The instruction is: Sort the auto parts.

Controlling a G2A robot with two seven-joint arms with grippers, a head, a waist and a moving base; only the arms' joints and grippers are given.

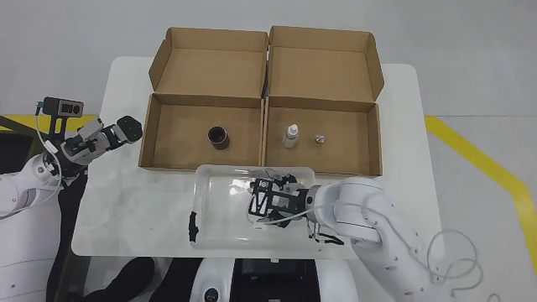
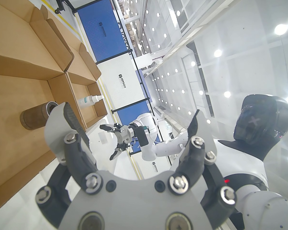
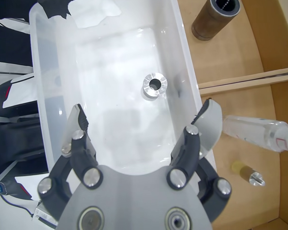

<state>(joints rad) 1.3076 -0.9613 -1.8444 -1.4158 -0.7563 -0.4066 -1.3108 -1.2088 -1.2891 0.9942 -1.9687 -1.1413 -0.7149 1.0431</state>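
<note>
The right gripper (image 3: pixel 142 111) is hovering wide open and empty over the clear bin (image 3: pixel 182 48), apparently lining up on the metal ring (image 3: pixel 154 87) lying on its floor, bound for the cardboard boxes (image 1: pixel 176 138).

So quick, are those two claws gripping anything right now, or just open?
Left gripper: open, holding nothing.
Right gripper: open, holding nothing, over the clear bin with a metal ring in it.

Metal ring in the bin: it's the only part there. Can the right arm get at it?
Probably yes. The right gripper hangs over the bin, fingers open, and the ring lies alone on the bin floor with nothing covering it.
</note>
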